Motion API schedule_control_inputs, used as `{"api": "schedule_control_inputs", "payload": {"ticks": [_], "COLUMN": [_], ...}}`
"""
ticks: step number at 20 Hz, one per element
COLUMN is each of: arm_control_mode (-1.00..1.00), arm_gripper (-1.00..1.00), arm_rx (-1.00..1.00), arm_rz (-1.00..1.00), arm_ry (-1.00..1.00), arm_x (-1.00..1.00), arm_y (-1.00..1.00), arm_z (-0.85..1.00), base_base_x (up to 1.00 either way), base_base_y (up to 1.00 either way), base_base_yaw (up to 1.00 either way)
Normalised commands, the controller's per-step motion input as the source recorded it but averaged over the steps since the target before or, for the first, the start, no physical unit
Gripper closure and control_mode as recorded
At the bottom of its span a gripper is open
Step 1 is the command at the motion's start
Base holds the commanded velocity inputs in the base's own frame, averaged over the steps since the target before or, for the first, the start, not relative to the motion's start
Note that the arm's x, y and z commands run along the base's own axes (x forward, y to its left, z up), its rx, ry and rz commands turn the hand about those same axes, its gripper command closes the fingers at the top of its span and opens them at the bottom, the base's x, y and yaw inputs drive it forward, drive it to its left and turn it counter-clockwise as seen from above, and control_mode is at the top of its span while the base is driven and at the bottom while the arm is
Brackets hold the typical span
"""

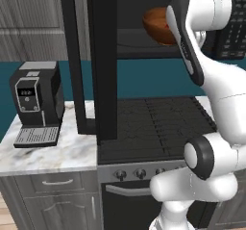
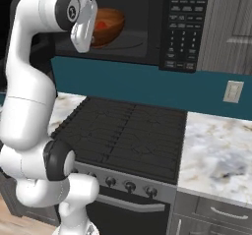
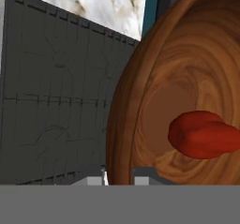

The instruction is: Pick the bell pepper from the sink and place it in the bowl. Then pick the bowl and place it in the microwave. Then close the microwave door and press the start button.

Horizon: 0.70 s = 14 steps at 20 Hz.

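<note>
1. The small, lumpy, bright red bell pepper lies inside the round reddish-brown wooden bowl, against its inner floor; in the right base view a red patch shows through the bowl's mouth.
2. The bowl is raised at the mouth of the large black over-range microwave, in front of its dark cavity and above the black stove grates; it shows tipped on its side in the hand view.
3. The tool pinches the bowl's rim, which runs down between the finger tips at the bottom of the hand view.
4. The wide black microwave door stands swung open to the left.
5. The keypad panel sits at the microwave's right side.
6. A black coffee machine stands on the marble surface left of the stove.
</note>
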Motion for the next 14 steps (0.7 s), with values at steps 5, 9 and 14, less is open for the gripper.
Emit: {"api": "schedule_control_inputs", "payload": {"ticks": [5, 9, 14], "arm_control_mode": [-1.00, -1.00, -1.00], "arm_gripper": [1.00, 1.00, 1.00], "arm_rx": [0.00, 0.00, 0.00], "arm_rz": [0.05, 0.03, 0.02], "arm_ry": [0.00, 0.00, 0.00], "arm_x": [0.64, 0.49, 0.48], "arm_y": [0.20, 0.06, 0.08], "arm_z": [-0.04, -0.11, -0.26], "base_base_x": [0.00, 0.00, 0.00], "base_base_y": [0.00, 0.00, 0.00], "base_base_yaw": [0.00, 0.00, 0.00]}}
